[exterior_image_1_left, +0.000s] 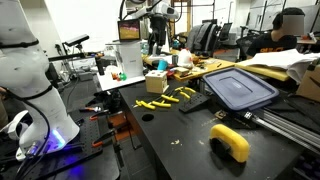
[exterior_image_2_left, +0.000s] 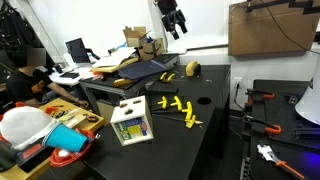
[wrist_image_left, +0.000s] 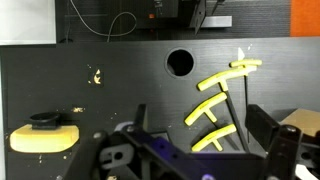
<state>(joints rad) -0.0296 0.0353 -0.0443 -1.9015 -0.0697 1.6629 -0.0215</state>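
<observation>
— Where's the gripper (exterior_image_2_left: 172, 24)?
— In an exterior view it hangs high over the bench (exterior_image_2_left: 212, 126), well above the yellow sticks (exterior_image_2_left: 178, 106) near the box (exterior_image_2_left: 131, 122).
— And elsewhere?
— In an exterior view the sticks (exterior_image_1_left: 166, 97) lie just by the box (exterior_image_1_left: 157, 83), with a grey lid (exterior_image_1_left: 240, 88) near.
— The wrist view?
— Jaws spread wide, holding nothing. The sticks (wrist_image_left: 222, 100) show between them, beside a hole (wrist_image_left: 180, 62); a yellow block (wrist_image_left: 42, 136) sits well apart.

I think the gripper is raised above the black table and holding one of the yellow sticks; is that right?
Not quite. The gripper is raised above the black table, but it holds nothing: it is open and empty. The wrist view shows the yellow sticks lying on the table beneath it.
</observation>
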